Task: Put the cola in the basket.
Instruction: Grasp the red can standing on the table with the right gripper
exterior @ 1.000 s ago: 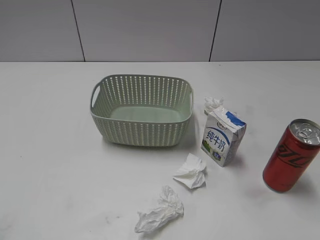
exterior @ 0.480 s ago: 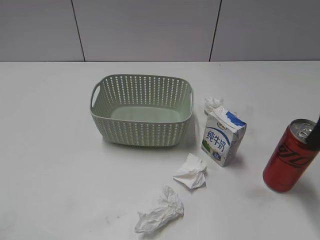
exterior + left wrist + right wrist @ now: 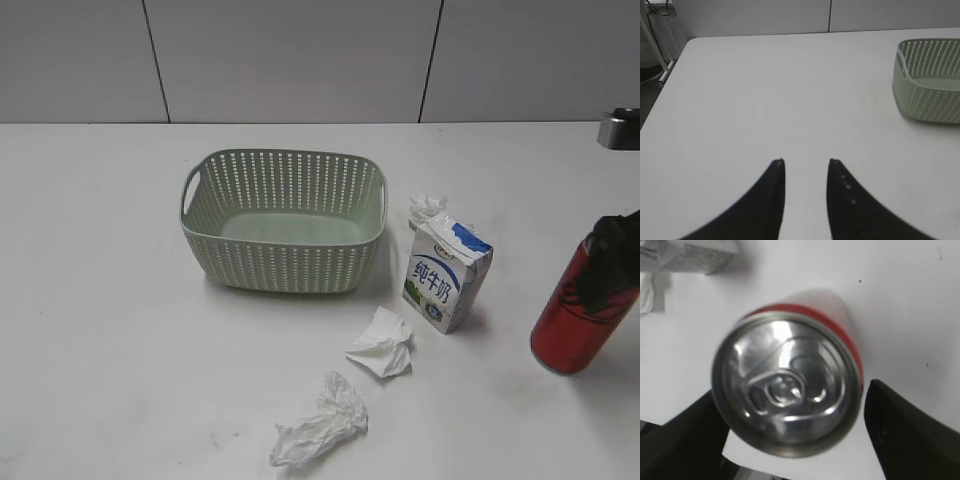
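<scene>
We see our left gripper (image 3: 805, 172) idle and parted, left of the basket (image 3: 283, 222). Far right of the basket, our right gripper (image 3: 790, 440) straddles the cola (image 3: 582, 310), unclenched; an off-centre squeeze could topple it.

Cola (image 3: 785, 395): metal can, bright silver top with glossy reflections, red painted body with sheen. Basket (image 3: 283, 220): matt pale green plastic, perforated woven-look walls. Milk carton (image 3: 446, 273): printed paperboard, smooth. Tissue wads (image 3: 382, 344): crumpled white paper, creased. Table (image 3: 765, 100): smooth, matt white. Gripper fingers (image 3: 770, 200): dull black.
</scene>
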{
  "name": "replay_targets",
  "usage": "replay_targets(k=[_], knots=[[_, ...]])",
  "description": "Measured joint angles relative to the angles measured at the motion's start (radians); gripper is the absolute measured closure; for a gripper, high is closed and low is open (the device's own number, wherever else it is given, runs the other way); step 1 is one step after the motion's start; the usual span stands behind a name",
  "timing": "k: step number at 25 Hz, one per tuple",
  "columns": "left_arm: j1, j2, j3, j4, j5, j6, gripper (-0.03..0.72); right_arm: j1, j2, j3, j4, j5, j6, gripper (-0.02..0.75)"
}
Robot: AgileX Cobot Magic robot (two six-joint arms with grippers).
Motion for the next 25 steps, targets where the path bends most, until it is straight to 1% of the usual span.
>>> replay_targets(k=[3, 7, 11, 18, 20, 23, 25], knots=[[0.000, 0.000, 0.000, 0.000, 0.000, 0.000, 0.459, 0.042, 0.001, -0.003, -0.007, -0.060, 0.000, 0.113], [0.000, 0.000, 0.000, 0.000, 0.000, 0.000, 0.459, 0.082, 0.019, -0.003, -0.034, -0.096, 0.004, 0.113], [0.000, 0.000, 0.000, 0.000, 0.000, 0.000, 0.459, 0.085, 0.071, -0.004, -0.059, -0.112, 0.013, 0.113], [0.000, 0.000, 0.000, 0.000, 0.000, 0.000, 0.459, 0.085, 0.106, -0.038, -0.062, -0.143, 0.016, 0.116], [0.000, 0.000, 0.000, 0.000, 0.000, 0.000, 0.459, 0.085, 0.106, -0.059, -0.062, -0.134, 0.016, 0.130], [0.000, 0.000, 0.000, 0.000, 0.000, 0.000, 0.459, 0.085, 0.106, -0.079, -0.062, -0.095, 0.027, 0.175], [0.000, 0.000, 0.000, 0.000, 0.000, 0.000, 0.459, 0.085, 0.106, -0.081, -0.063, -0.073, 0.035, 0.187]])
